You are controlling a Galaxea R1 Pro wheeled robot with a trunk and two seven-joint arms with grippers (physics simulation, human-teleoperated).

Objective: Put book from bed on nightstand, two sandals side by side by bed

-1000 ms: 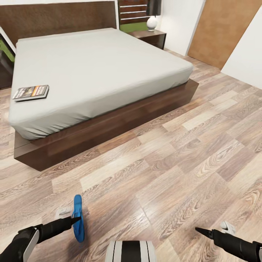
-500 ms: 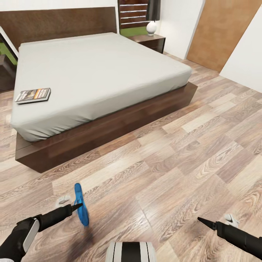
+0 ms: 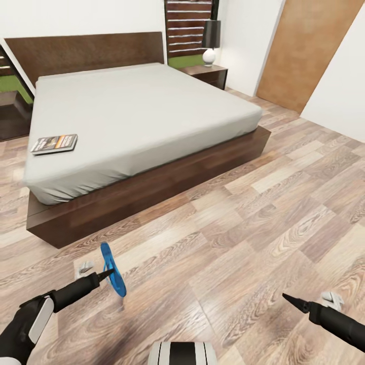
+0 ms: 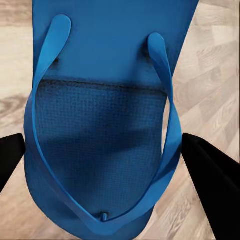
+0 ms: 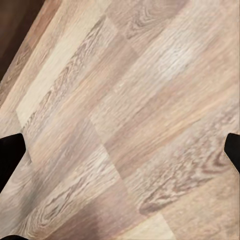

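1. Left gripper (image 3: pixel 107 274), low at the head view's left: jaws clenched on one blue sandal (image 3: pixel 112 269), held edge-on above the wood-plank floor (image 3: pixel 243 243), clear of it. In the left wrist view the sandal (image 4: pixel 102 125) sits btwn the two black fingers (image 4: pixel 212 182), strap side facing the cam, toe post near the fingers' base.
2. White part of the left gripper just beside the held sandal, on its left.
3. Book (image 3: pixel 55 144) lies flat on the bed (image 3: pixel 137 111), near the mattress's left edge, close to the foot-end corner on that side. Dark cover w/ orange picture; lettering too small to read.
4. Bed: light-grey mattress on a dark-brown frame, flat headboard (image 3: pixel 86 50) at the far end, against the white wall.
5. Nightstand (image 3: pixel 207 75) at the bed's far right corner, beside the headboard; a lamp (image 3: pixel 210 43) w/ white base and dark shade stands on it. Slatted window behind it.
6. Brown door (image 3: pixel 304 50) in the right wall, past the nightstand.
7. Right gripper (image 3: pixel 296 303), low at the head view's right, over bare floor. Right wrist view: its two fingers (image 5: pixel 10 155) sit well apart at the frame's sides w/ only floor (image 5: pixel 125 115) btwn them, so jaws released, nothing held.
8. Second white part (image 3: pixel 332 300), on the right gripper.
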